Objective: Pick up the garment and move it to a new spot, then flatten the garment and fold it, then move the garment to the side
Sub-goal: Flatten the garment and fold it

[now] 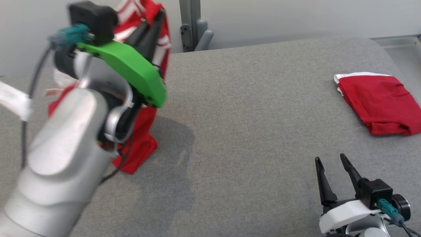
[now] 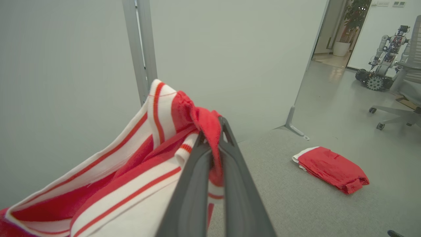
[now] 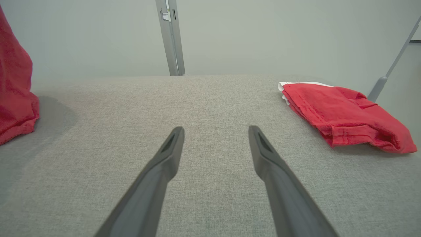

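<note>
While left gripper (image 2: 212, 128) pinches striped end, garment (image 1: 141, 148) hangs vertical, red end down; right gripper (image 1: 330, 158) agape.

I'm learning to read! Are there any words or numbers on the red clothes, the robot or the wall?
No words or numbers can be read here.
Striped garment in the left gripper: stripes and plain red, no readable print.
Folded red garment: plain.
Small wall plates far off: too small to read.

A folded red cloth (image 1: 381, 105) lies on the grey fabric table (image 1: 246, 115), a metal post (image 1: 189, 23) behind.
</note>
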Robot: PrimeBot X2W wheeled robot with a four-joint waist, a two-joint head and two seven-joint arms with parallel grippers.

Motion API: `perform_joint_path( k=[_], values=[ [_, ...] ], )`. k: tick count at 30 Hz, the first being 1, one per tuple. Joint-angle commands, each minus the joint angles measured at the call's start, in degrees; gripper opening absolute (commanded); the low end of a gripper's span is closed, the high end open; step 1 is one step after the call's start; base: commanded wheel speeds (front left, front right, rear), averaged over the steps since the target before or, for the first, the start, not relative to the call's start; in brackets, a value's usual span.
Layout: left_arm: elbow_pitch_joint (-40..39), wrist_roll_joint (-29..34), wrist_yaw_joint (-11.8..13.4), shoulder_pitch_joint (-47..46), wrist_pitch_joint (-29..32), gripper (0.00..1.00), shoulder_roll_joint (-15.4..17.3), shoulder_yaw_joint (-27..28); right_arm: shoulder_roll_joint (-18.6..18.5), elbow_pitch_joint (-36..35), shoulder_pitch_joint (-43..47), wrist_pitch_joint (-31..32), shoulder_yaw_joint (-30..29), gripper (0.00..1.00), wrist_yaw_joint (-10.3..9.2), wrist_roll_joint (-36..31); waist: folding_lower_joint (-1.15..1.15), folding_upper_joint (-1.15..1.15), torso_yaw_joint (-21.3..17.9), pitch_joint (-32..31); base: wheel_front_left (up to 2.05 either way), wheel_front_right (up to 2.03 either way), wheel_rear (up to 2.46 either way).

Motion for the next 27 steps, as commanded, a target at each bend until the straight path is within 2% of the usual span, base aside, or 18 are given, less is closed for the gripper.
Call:
perform_joint_path(
  k=[1, 7, 9, 10, 15, 24, 26, 27],
  values=[
    [1.30, 0.54, 0.15, 1.90, -0.47, 0.00, -2.09, -1.54, 0.00, 0.12, -1.03, -0.08, 0.39, 1.00, -0.08, 0.65, 0.00, 0.00, -0.86, 0.98, 0.00, 0.00, 0.00],
    [12.91, 0.86, -2.40, 4.82, -3.49, 0.00, -14.73, -9.95, 0.29, 0.69, -4.31, -0.08, 2.58, 1.00, -0.08, 1.42, 0.00, 0.00, -5.06, 5.40, 0.00, 0.00, 0.00],
    [17.15, 0.96, -3.10, 4.60, -5.11, 0.00, -17.24, -11.72, 0.41, 0.70, -5.60, -0.08, 3.10, 1.00, -0.08, 1.71, 0.00, 0.00, -7.05, 7.25, 0.00, 0.00, 0.00],
    [20.87, 0.82, -3.74, 3.37, -6.56, 0.00, -18.50, -13.11, 0.58, 0.62, -6.89, -0.08, 3.64, 1.00, -0.08, 1.79, 0.00, 0.00, -9.28, 9.27, 0.00, 0.00, 0.00],
    [26.85, 0.11, -3.66, -0.34, -10.01, 0.00, -19.57, -17.15, 0.76, 0.71, -9.46, -0.08, 4.08, 1.00, -0.08, 2.95, 0.00, 0.00, -14.36, 14.00, 0.00, 0.00, 0.00],
    [29.24, -5.11, 0.08, -6.10, -13.22, 0.00, -19.51, -25.88, 0.83, 0.88, -12.23, -0.08, 6.33, 1.00, -0.08, 8.76, 0.00, 0.00, -20.42, 20.99, 0.00, 0.00, 0.00],
    [29.28, -6.08, 0.99, -6.64, -14.56, 0.33, -19.49, -27.84, 0.83, 1.03, -12.90, -0.08, 6.66, 1.00, -0.08, 9.66, 0.00, 0.00, -21.05, 21.80, 0.00, 0.00, 0.00],
    [29.39, -6.71, 1.28, -6.57, -15.18, 0.42, -19.49, -28.91, 0.84, 1.12, -13.08, -0.08, 6.87, 1.00, -0.08, 10.02, 0.00, 0.00, -21.32, 22.06, 0.00, 0.00, 0.00]
  ],
)
